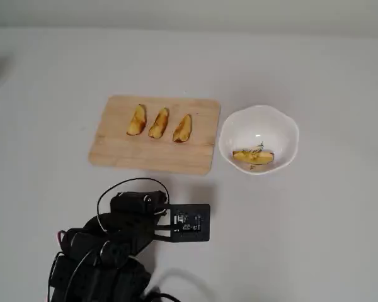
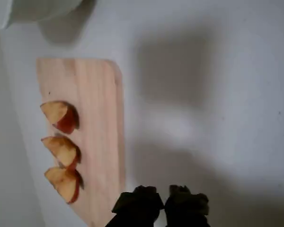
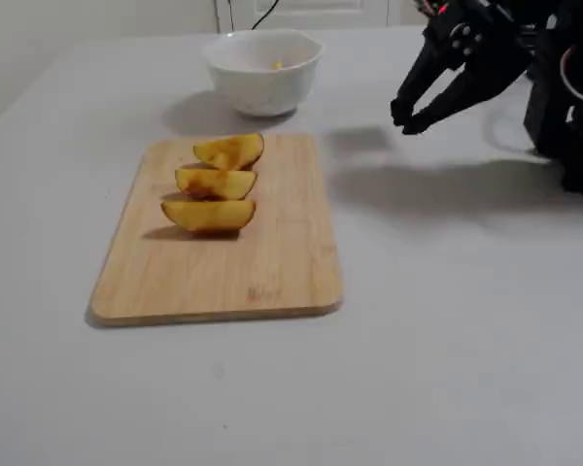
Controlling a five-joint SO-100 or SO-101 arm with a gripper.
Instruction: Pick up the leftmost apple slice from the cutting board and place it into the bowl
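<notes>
In the overhead view the black arm sits folded at the near edge of the pale grey desk (image 1: 315,239). In the fixed view its black pincer (image 3: 406,118) hangs in the air above bare desk, well apart from the board, its tips nearly touching and nothing between them. Beyond it lies the light tan wooden cutting board (image 1: 123,151) with rounded corners, carrying three yellow crescent slices in a row. The leftmost apple slice (image 1: 137,120), by the overhead view, rests on the board beside its neighbours. Just right of the board stands the white glossy bowl (image 1: 288,134) with wavy rim, one yellow slice (image 1: 252,156) lying inside.
</notes>
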